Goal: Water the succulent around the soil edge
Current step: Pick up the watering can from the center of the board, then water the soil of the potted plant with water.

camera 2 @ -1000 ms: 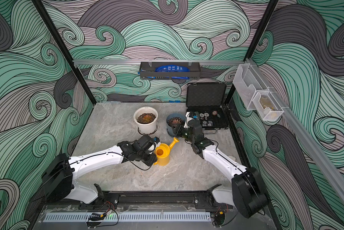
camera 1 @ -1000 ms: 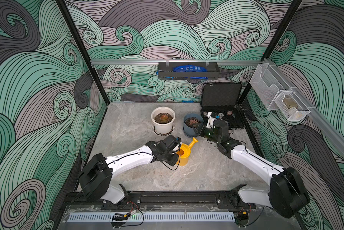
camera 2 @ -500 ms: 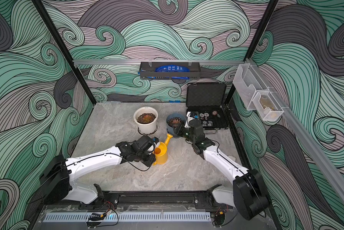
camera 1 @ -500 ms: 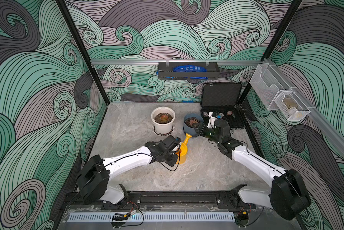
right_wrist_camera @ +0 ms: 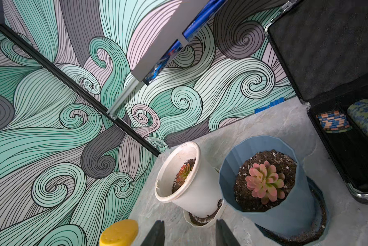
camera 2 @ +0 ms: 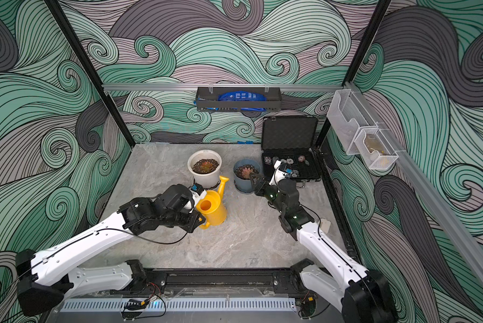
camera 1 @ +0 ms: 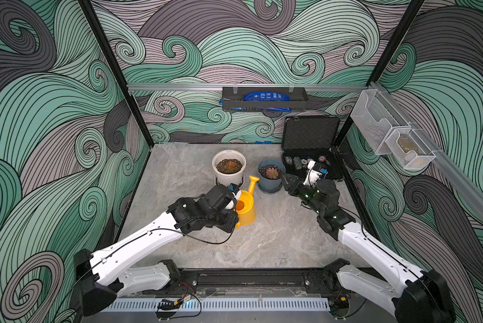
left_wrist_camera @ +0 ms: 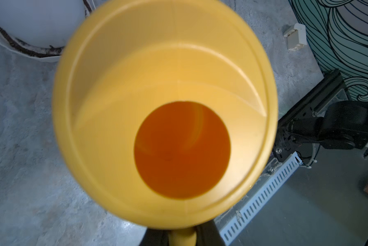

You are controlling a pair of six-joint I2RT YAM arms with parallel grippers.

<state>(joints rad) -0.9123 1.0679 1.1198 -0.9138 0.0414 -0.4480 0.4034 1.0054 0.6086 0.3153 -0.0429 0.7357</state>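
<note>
A yellow watering can [camera 1: 245, 208] is held upright above the table; its spout [camera 1: 252, 181] points up between two pots. My left gripper [camera 1: 236, 222] is shut on the can's handle; in the left wrist view the can's open mouth [left_wrist_camera: 166, 106] fills the picture above the gripper [left_wrist_camera: 182, 236]. One succulent [camera 1: 272, 172] grows in a blue pot [right_wrist_camera: 294, 213], another succulent [camera 1: 229, 165] in a white pot [right_wrist_camera: 198, 198]. My right gripper [camera 1: 286, 179] hovers open beside the blue pot, fingers [right_wrist_camera: 157, 234] apart with nothing between them.
An open black case [camera 1: 310, 134] with poker chips [right_wrist_camera: 333, 121] sits at the back right, just behind my right gripper. A small white block [camera 2: 324, 223] lies near the right wall. A black shelf [camera 1: 265, 105] hangs on the back wall.
My left gripper has closed fully on the can's handle, and the can has shifted slightly left with its spout swinging toward the gap between the pots. The right gripper has moved right, away from the blue pot.
</note>
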